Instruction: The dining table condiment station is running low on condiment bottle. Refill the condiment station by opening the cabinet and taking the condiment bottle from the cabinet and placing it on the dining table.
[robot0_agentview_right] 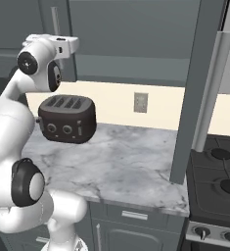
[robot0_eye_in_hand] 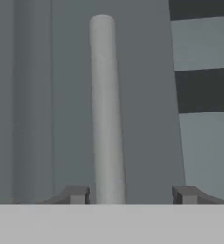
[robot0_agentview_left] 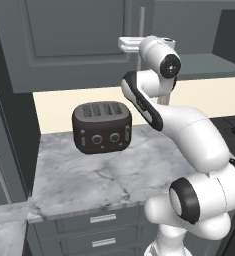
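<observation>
You had the gripper (robot0_eye_in_hand: 130,194) up at the cabinet (robot0_agentview_left: 64,45) with the fingers part-open, one either side of the silver bar handle (robot0_eye_in_hand: 105,109) and not pinching it yet. I'd have centred it, since the bar sat closer to one finger, then squeezed before pulling. The condiment bottle I couldn't spot, presumably behind that door.

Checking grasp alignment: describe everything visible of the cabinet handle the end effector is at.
The cabinet handle is a long, round, silver-grey bar, matte metal by its look, standing upright on the dark grey-blue cabinet door. It passes between the end effector fingertips, nearer one of them. The jaws stand apart; contact cannot be told.
</observation>
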